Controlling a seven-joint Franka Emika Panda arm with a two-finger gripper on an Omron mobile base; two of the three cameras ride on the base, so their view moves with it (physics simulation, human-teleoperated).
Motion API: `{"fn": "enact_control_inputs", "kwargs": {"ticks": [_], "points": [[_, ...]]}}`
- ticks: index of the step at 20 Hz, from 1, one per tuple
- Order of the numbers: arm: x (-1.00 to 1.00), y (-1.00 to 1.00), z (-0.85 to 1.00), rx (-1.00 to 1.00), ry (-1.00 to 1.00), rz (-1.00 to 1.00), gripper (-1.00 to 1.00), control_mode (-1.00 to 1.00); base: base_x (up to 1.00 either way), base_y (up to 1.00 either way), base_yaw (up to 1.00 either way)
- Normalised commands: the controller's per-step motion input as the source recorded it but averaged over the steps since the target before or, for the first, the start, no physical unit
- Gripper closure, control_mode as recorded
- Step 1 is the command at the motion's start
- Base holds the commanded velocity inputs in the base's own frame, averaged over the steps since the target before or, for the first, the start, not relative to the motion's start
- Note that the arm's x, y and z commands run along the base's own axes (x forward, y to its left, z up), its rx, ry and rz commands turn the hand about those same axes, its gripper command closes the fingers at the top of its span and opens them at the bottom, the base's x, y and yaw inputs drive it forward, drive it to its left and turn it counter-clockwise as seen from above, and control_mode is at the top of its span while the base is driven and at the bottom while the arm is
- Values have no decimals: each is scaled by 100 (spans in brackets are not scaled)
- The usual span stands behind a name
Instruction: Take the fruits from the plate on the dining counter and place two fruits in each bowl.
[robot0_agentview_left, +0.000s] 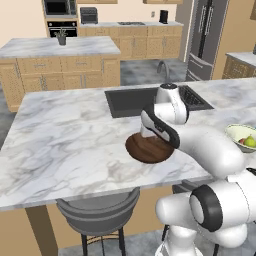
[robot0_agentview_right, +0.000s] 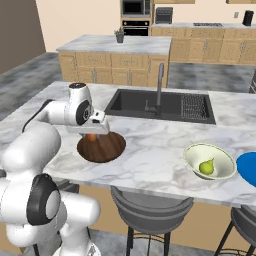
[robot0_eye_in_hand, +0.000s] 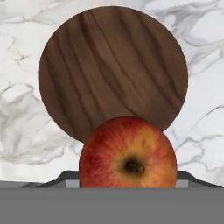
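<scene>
- The dining counter (robot0_agentview_right: 150, 150) carried everything; its open marble around the wooden bowl (robot0_agentview_right: 101, 147) gave a dropped fruit room to roll towards the edge or the sink (robot0_agentview_right: 150, 102).
- The wooden bowl was shallow, so, as I judged it, a fruit let go from height could bounce or roll out over the low rim.
- The cream bowl (robot0_agentview_right: 209, 161) stood well apart, holding the pear (robot0_agentview_right: 206, 166); the left base view showed something red beside it.
- The gripper (robot0_agentview_right: 91, 135) hung over the wooden bowl, closed on the apple (robot0_eye_in_hand: 127, 153).
- In the hand view the apple sat over the bowl's near rim rather than its middle, so releasing there risked it landing on the rim and tipping onto the counter.
</scene>
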Motion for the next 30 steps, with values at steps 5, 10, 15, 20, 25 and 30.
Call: {"fn": "enact_control_inputs", "kwargs": {"ticks": [5, 10, 15, 20, 25, 30], "points": [[22, -12, -16, 6, 0, -1, 100, -100, 0, 0, 0], [9, -2, -8, 11, -4, -4, 100, -100, 0, 0, 0], [15, 29, -35, 0, -2, -5, 100, -100, 0, 0, 0], [48, 7, -53, 0, 0, -7, 100, -100, 0, 0, 0], [13, 0, -38, 0, 0, -7, 100, -100, 0, 0, 0], [18, 0, -19, 0, 0, -5, 100, -100, 0, 0, 0]]}}
